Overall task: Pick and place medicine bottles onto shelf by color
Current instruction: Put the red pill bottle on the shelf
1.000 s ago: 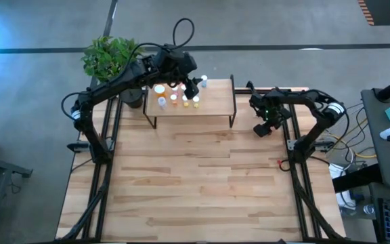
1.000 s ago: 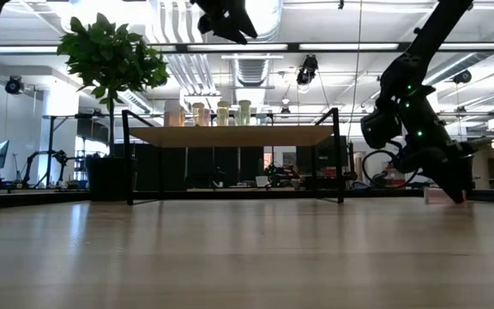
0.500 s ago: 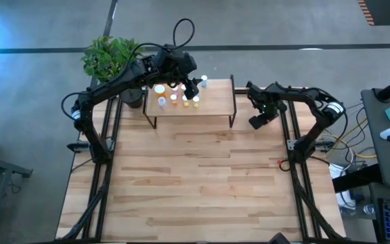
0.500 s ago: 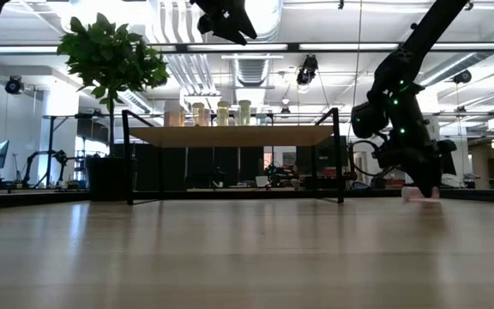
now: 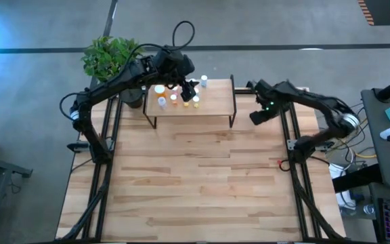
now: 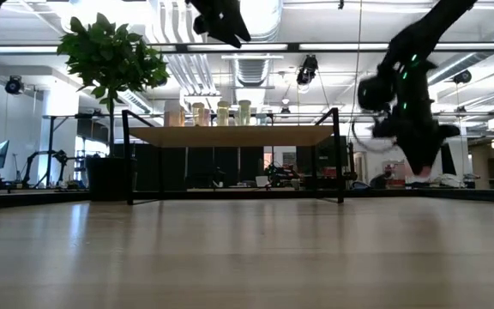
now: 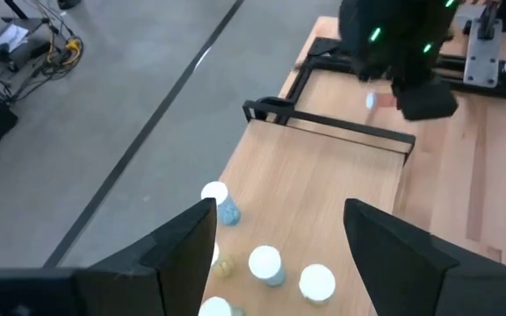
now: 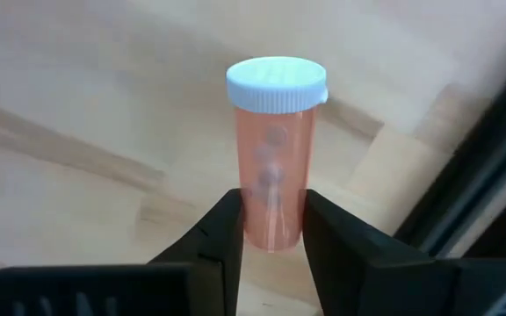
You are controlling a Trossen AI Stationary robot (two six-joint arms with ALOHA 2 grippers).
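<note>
My right gripper [image 8: 273, 230] is shut on a pinkish medicine bottle [image 8: 274, 167] with a white cap [image 8: 277, 83]. It hangs over the table's far right part [image 5: 256, 116], just right of the shelf [image 5: 202, 107], and is raised off the table in the low view [image 6: 416, 167]. My left gripper [image 7: 279, 241] is open above the shelf's middle. Several bottles [image 5: 175, 95] stand upright on the light-wood shelf board [image 7: 323, 189], orange and yellow ones and blue-green ones [image 7: 266, 265]. My right gripper pinches the pinkish bottle by the lower part of its body [image 8: 273, 224], near the base end, between its two fingers [image 8: 228, 235]. The bottle lies level across the fingers, its cap end sticking out to the side. It is lifted clear of the table.
A potted green plant [image 5: 110, 57] stands at the table's far left corner beside the shelf. Black frame rails [image 5: 291, 146] run along both table sides; one shows close to the held bottle [image 8: 490, 175]. The near half of the butcher-block top [image 5: 195, 183] is bare wood.
My right gripper, shut on the pinkish bottle, has risen from table level and moved a little toward the shelf and the far edge. The bottle has come up with it, clear of the table. My left gripper has stayed open over the shelf.
</note>
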